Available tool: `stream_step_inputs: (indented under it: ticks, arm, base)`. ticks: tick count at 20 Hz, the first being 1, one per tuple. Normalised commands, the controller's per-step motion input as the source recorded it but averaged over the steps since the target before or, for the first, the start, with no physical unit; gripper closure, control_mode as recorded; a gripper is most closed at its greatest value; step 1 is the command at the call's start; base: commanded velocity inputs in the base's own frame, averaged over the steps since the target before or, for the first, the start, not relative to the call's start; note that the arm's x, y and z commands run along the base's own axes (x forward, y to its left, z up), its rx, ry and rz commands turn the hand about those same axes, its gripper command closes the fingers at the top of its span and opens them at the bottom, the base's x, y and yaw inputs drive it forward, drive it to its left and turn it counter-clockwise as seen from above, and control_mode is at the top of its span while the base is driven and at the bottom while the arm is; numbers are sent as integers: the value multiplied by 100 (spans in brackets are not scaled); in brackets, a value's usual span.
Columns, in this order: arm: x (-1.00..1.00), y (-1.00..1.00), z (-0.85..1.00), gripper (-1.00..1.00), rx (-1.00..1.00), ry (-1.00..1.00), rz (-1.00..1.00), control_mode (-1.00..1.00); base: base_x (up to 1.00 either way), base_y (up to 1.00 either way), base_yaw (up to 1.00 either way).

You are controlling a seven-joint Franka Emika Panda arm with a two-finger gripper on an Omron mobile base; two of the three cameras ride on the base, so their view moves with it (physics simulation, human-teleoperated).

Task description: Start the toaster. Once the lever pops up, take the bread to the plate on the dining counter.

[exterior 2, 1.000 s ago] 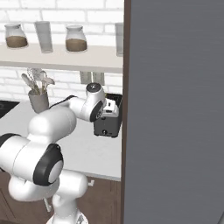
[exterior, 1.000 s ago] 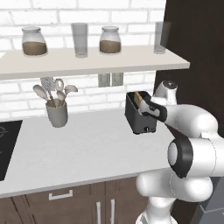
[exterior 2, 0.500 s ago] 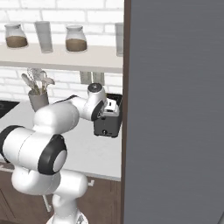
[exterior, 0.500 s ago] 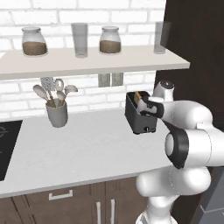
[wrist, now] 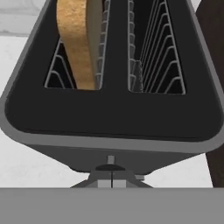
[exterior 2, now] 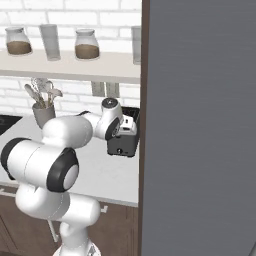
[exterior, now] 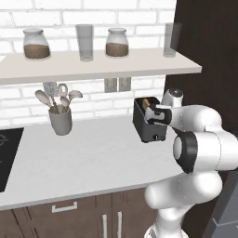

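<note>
The black toaster [exterior: 148,126] stands on the white worktop next to the dark cabinet side, also seen as the toaster [exterior 2: 123,144] from the right. The tan bread [wrist: 78,41] stands upright in the left slot of the toaster [wrist: 109,118]; its top edge, the bread [exterior: 146,101], peeks out. My gripper [wrist: 110,183] is shut, with its fingertips pressed together and nothing between them. It is at the toaster's near end, on a small dark lever knob [wrist: 109,167]. The hand [exterior: 158,114] is at the toaster's front end, pressing its lever down.
A grey utensil cup [exterior: 60,122] stands at the left of the worktop [exterior: 93,162], with a black cooktop [exterior: 7,158] at the far left. A shelf [exterior: 97,67] with jars and glasses hangs above. A tall dark panel [exterior 2: 200,125] walls off the right.
The hand has crept slightly left at the toaster and the arm's elbow has swung round. The toaster has not moved, but the bread has sunk a little into its slot, and the gripper stays shut.
</note>
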Motion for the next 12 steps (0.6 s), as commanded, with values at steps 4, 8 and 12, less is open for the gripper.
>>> stream_step_inputs:
  ticks: [4,8,12]
  arm:
    - [3,0,-24,100,0,0,0,-100]
    - [3,0,-28,100,0,0,0,-100]
    - [1,0,-34,100,0,0,0,-100]
  base:
    - [0,0,0]
    - [0,0,0]
    - [0,0,0]
